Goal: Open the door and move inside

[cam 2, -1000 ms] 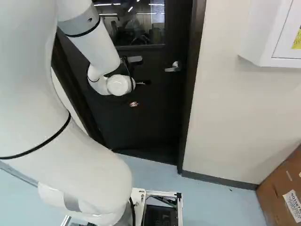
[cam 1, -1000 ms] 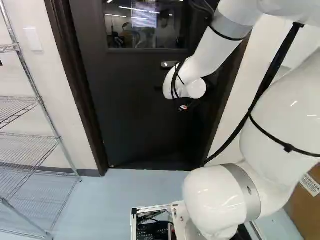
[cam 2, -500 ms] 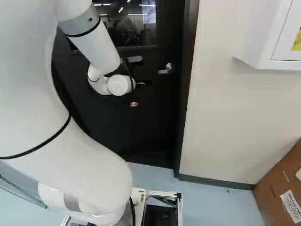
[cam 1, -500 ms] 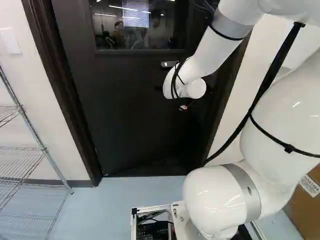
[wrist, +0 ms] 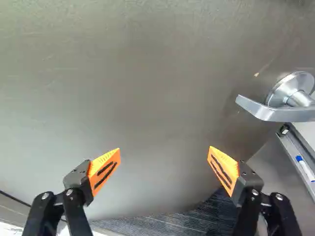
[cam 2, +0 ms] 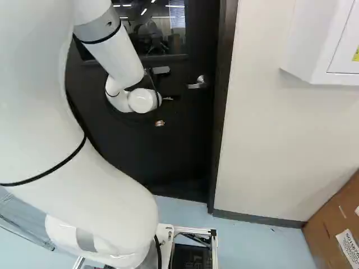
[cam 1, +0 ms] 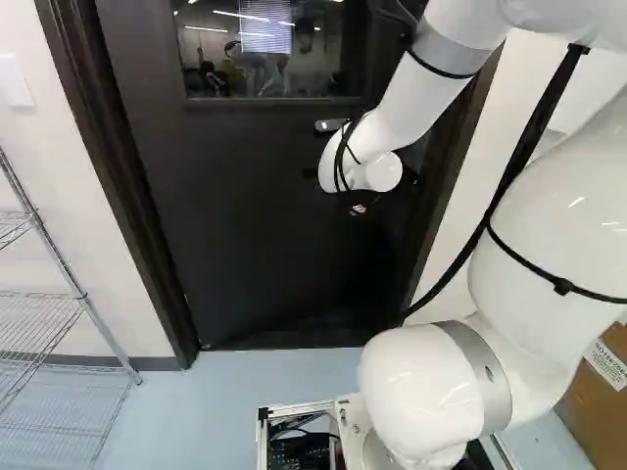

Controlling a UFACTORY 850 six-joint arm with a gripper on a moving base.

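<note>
The black door fills the middle of the left base view, with a window in its upper part. A dark wedge along its foot suggests it stands slightly ajar, swung away from me. Its silver lever handle shows to the right of my wrist in the right base view. There my gripper is mostly hidden behind the wrist, in front of the door. Seen from the wrist, the gripper is open and empty, facing the door panel. The lever lies beyond and outside one finger, untouched.
A dark frame borders the door. Wire shelving stands on the left, a white wall cabinet and cardboard box on the right. Past the door, the wrist camera catches dark carpet and a tray with a marker.
The base has moved: door, shelving and walls have shifted left in both base views, mostly in the first half second. Against its lowest joint the arm has barely shifted.
</note>
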